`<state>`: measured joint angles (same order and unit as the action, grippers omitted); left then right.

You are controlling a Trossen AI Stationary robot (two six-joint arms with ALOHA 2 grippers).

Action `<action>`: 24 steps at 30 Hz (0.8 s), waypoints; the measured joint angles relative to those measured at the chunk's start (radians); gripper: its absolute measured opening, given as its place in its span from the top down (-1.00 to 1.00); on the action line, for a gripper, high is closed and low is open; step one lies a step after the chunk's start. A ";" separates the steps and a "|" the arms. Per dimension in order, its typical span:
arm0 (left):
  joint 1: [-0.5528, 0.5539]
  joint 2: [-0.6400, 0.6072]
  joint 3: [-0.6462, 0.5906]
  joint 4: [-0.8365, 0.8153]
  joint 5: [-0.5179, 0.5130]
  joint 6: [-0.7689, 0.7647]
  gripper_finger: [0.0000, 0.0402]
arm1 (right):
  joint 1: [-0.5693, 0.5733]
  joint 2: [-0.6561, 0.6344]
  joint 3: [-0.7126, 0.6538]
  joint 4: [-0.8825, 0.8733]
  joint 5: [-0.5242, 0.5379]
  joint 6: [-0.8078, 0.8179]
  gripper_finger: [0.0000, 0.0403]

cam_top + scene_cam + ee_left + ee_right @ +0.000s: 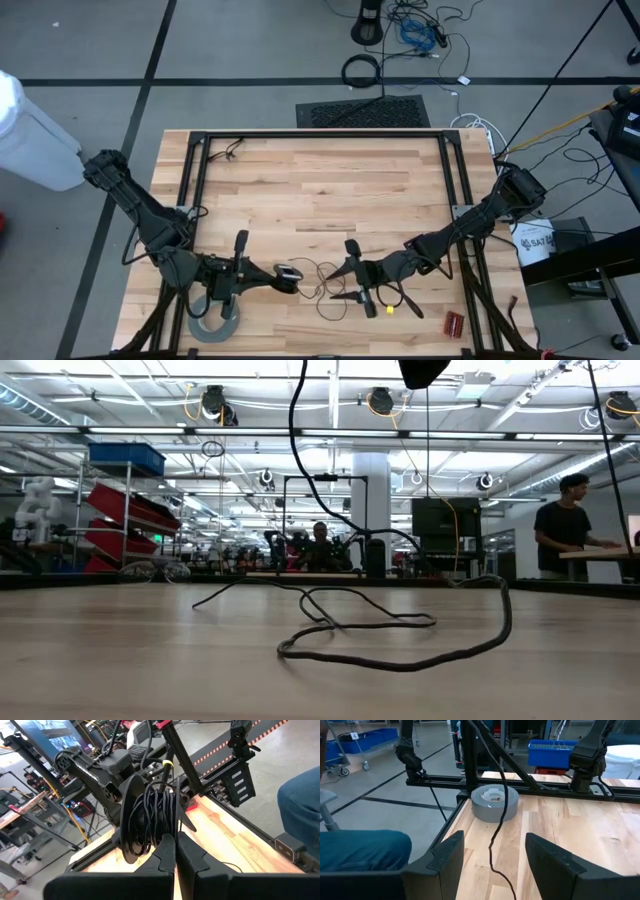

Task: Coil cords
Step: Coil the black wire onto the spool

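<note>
High view: left gripper (296, 281) held well above desk (320, 180) near front edge, fingers closed on small black disc (287, 271) w/ thin wire (322, 272) looping out in loose turns toward centre. Right gripper (338, 283) facing it just beside those loops, fingers part open, holding nothing. Grey tape roll (215, 321) lying by left arm (front corner).

Low view: wire (400, 650) sprawling in slack curves across desk (150, 660); person standing far back in room.

Left wrist view: fingers (165, 857) pinching disc (131, 827), wire (159, 815) wound round it in many turns.

Right wrist view: fingers (447, 857) standing apart, wire (495, 840) trailing between them, tape roll (494, 802) beyond.
</note>
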<state>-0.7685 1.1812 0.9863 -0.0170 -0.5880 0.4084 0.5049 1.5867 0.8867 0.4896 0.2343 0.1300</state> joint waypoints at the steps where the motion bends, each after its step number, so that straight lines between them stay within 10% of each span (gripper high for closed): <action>1: 0.000 0.000 0.000 0.000 0.000 0.000 0.99 | 0.000 0.000 0.000 0.000 -0.001 0.006 0.01; 24: -0.019 0.001 0.000 -0.016 -0.050 0.040 0.99 | -0.040 0.200 0.102 0.039 0.022 0.033 -0.08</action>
<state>-0.7879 1.1820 0.9860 -0.0326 -0.6380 0.4483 0.4647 1.7866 0.9889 0.5283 0.2559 0.1627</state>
